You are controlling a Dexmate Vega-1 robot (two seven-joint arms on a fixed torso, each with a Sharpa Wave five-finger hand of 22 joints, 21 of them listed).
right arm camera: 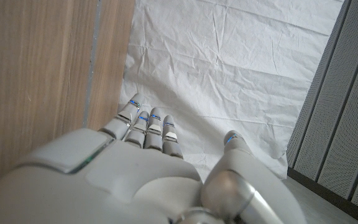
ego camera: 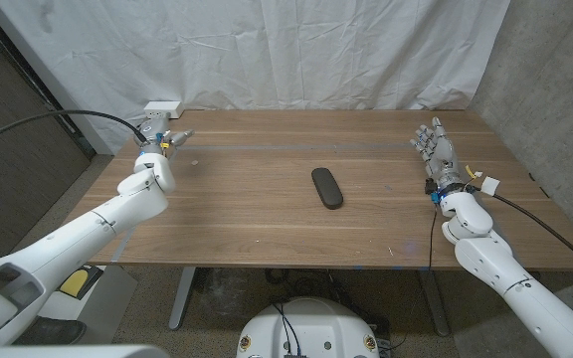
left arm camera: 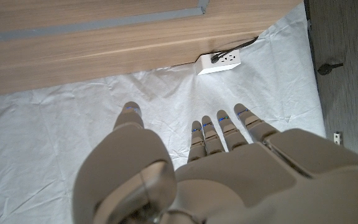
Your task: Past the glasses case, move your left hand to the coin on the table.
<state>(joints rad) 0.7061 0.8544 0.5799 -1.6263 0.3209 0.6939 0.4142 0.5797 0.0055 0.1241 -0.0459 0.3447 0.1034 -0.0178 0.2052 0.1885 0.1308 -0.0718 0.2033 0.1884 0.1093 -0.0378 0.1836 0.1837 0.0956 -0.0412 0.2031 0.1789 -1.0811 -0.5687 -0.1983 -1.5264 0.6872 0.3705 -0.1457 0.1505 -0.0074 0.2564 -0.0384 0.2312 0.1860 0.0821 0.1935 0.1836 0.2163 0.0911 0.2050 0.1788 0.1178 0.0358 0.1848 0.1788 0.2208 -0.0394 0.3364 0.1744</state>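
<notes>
Left hand (ego camera: pixel 164 140): seen over the far left part of the table in the head view, fingers extended toward the far edge; in the left wrist view (left arm camera: pixel 216 168) the fingers are held straight and slightly apart with nothing between them.
Coin (ego camera: pixel 196 158): a small pale spot is made out on the wood just beside the left hand, toward the table's middle; no contact with the fingers is shown.
Glasses case (ego camera: pixel 327 187): a dark oblong case is laid on the table near its middle, well apart from both hands.
Right hand (ego camera: pixel 434 145): held upright at the far right of the table, fingers spread and nothing held; in the right wrist view (right arm camera: pixel 148 168) its fingers are seen side by side, thumb apart.
Table (ego camera: pixel 267 229): wooden, with a white sheet (ego camera: pixel 267 50) hung behind it.
Power strip (ego camera: pixel 164 104): a white box is seen at the far left corner.
</notes>
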